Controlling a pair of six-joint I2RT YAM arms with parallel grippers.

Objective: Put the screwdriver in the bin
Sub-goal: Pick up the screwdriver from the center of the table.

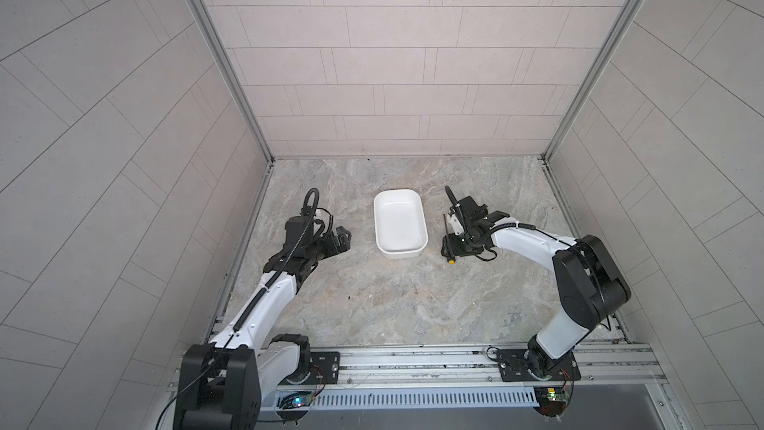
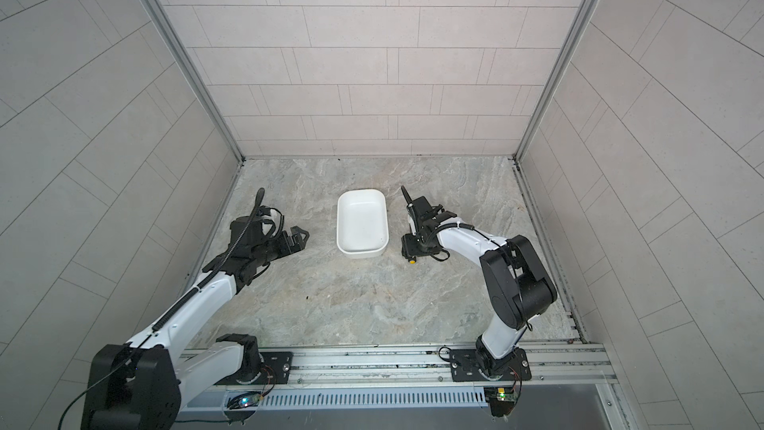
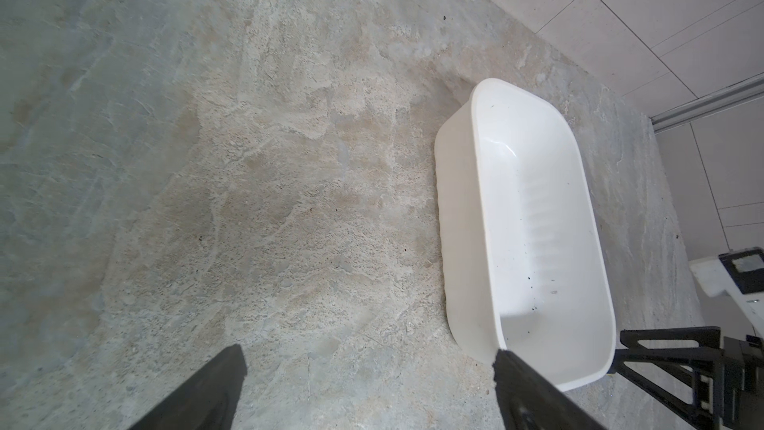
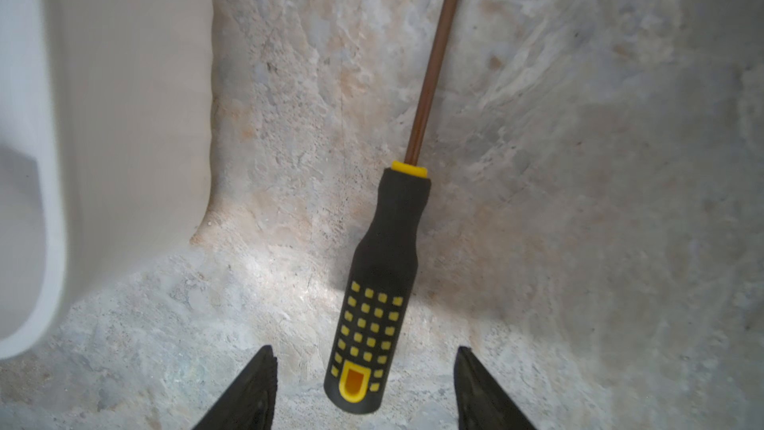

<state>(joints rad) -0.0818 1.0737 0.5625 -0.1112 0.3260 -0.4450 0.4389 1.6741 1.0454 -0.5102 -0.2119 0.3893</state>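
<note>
The screwdriver (image 4: 380, 283) lies flat on the stone tabletop just right of the bin, its black handle with yellow squares nearest me and its thin shaft (image 1: 446, 223) pointing away. My right gripper (image 4: 364, 351) is lowered over the handle's end. It is open, one finger on each side, with a gap to the handle on both sides. The white bin (image 1: 401, 253) stands in the middle of the table with nothing in it. My left gripper (image 1: 343, 237) hovers left of the bin, open and holding nothing. In the left wrist view, its fingers (image 3: 223, 382) stand wide apart.
The bin's near wall (image 4: 136, 117) stands close beside the screwdriver. Tiled walls enclose the table on three sides. A metal rail (image 1: 413, 361) with both arm bases runs along the front edge.
</note>
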